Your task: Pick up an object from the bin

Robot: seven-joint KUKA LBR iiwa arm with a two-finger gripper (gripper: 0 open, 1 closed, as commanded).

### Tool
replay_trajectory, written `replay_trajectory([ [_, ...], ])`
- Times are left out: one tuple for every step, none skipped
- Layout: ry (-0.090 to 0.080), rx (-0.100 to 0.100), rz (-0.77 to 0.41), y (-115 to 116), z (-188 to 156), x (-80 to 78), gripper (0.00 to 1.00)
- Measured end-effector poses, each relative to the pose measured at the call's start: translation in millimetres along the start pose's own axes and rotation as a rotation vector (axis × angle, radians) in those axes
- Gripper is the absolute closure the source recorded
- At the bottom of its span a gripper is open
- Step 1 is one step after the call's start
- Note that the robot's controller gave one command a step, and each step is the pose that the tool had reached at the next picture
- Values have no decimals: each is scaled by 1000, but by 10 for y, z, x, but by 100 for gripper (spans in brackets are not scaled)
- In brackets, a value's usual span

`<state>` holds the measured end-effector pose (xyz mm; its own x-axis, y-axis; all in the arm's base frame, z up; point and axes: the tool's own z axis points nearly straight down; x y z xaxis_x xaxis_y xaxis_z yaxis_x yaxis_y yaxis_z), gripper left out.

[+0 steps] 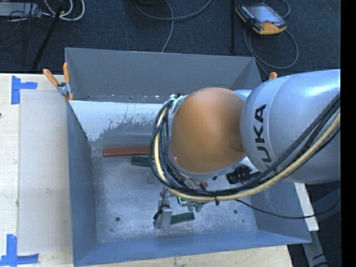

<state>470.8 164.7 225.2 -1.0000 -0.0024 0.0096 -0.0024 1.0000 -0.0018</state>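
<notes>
Grey bin point(81, 196) holds a brown bar point(125, 151), gripper point(163, 214) beside a green strip point(183, 218).

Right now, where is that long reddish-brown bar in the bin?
In the camera view the reddish-brown bar lies on the bin floor by the far wall, left of the orange cover, a dark green piece beside its right end.

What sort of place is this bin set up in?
Likely a robotics lab: a KUKA arm reaches into a grey metal bin, and loose cables and orange handheld devices lie on the dark carpet behind.
</notes>
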Motion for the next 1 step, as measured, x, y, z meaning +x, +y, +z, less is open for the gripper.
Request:
replay_trajectory([
  [-1, 1, -2, -825, 1594, -272, 0],
])
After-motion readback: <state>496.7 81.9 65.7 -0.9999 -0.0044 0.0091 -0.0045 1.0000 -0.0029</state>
